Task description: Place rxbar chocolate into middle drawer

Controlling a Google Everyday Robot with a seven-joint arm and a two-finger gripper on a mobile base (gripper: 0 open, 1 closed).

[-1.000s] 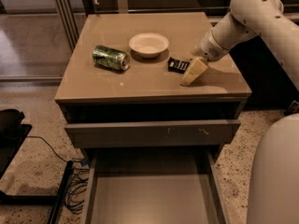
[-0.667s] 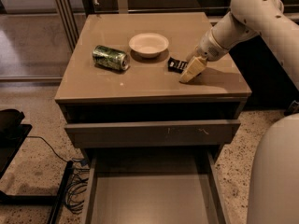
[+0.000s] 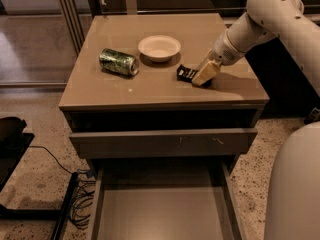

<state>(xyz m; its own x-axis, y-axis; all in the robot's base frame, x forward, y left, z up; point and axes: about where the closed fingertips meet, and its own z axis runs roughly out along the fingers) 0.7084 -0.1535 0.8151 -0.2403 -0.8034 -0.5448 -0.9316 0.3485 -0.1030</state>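
A crushed green can [image 3: 118, 62] is seen lying on its side at the left of the cabinet top [image 3: 150, 86]. A white bowl [image 3: 159, 47] is set just right of it, towards the upper centre. Below, at the bottom centre of the frame, the middle drawer [image 3: 160, 214] is pulled out and its bare floor is exposed; a scuffed drawer front [image 3: 162, 142] is seen above it.

The bar [image 3: 186, 73] is found flat on the cabinet top, right of centre, just below and to the right of the bowl. Its right end is covered by the gripper [image 3: 205, 73], which is lowered onto it from the upper right. The gripper is closing at the bar.

The bar is judged light, thin and fairly stiff, with a slick wrapper that may slide on the glossy top. It is best taken across its narrow width, near the middle, with the edges caught low. A loose hold at one end could let it pivot or slip out.
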